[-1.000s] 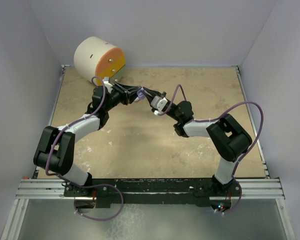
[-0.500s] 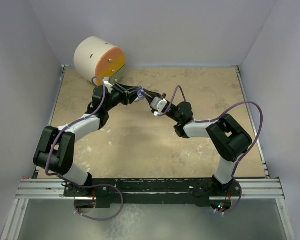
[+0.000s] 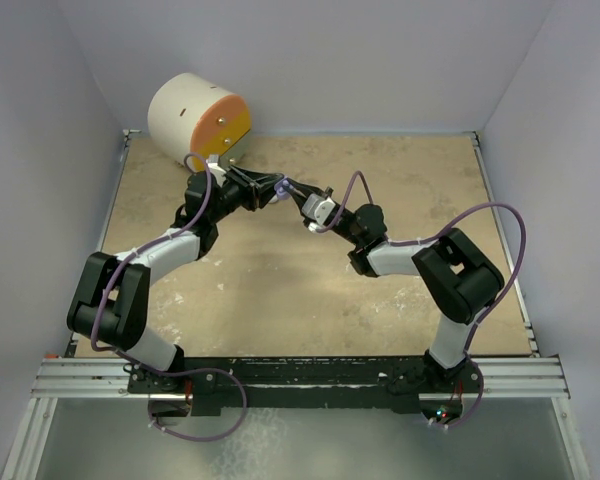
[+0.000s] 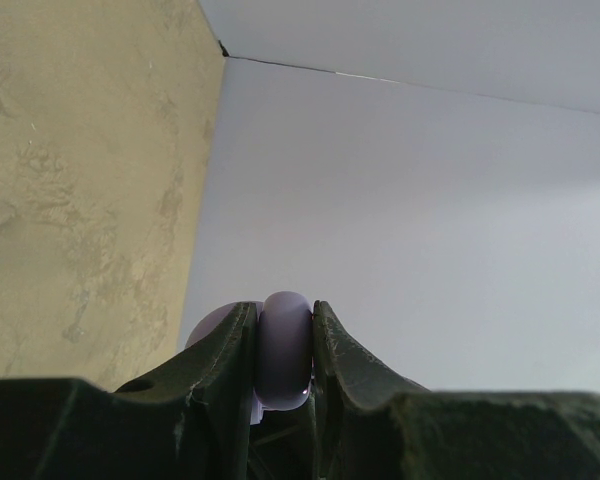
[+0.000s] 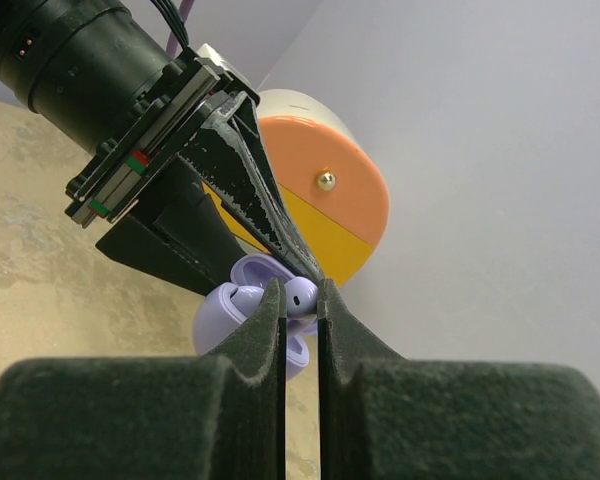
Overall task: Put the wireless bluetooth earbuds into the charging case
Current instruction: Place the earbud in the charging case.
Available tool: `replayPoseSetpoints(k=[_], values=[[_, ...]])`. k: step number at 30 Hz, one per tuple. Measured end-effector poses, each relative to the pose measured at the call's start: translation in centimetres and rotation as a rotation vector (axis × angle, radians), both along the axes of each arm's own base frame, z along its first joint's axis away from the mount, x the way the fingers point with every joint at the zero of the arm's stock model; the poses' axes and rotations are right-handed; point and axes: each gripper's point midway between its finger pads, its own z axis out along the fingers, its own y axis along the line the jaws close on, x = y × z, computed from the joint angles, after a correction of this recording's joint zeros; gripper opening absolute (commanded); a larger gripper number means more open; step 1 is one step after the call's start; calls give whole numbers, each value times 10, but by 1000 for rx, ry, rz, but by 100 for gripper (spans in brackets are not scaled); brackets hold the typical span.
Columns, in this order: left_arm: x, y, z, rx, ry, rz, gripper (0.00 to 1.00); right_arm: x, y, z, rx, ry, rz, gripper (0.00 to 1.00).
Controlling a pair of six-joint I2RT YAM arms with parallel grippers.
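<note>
- Sandy, mottled table (image 3: 280,290) across the whole top view, boxed in by pale walls (image 3: 380,60).
- Large white drum (image 3: 185,110) on its side at the far left corner, flat face orange above and yellow below, with a small brass knob at the centre.
- Two black-and-white arms reaching in from the near edge, meeting tip to tip above the far half of the table, just right of the drum.
- Left gripper (image 4: 284,312) clamped on the lilac charging case (image 4: 285,350), one dark finger (image 4: 230,360) pressed against each side, case held up off the table.
- Case lid open in the right wrist view, hollow turned toward the right gripper (image 5: 300,298).
- Right gripper's fingers drawn almost together, pinching the purple earbud (image 5: 302,292) at their very tips.
- Earbud right at the mouth of the open case, touching or nearly so; seated or not, cannot tell.
</note>
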Motion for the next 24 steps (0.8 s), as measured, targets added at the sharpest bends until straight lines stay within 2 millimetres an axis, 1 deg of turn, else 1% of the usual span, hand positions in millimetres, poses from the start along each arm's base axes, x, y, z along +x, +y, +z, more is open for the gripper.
replayPoseSetpoints(k=[9,24], values=[[0,0,-1,1,4,0,0,0,0,-1,11,27,6,6],[0,0,-3,4,11,2,0,-1,0,-2,21,66,12,7]])
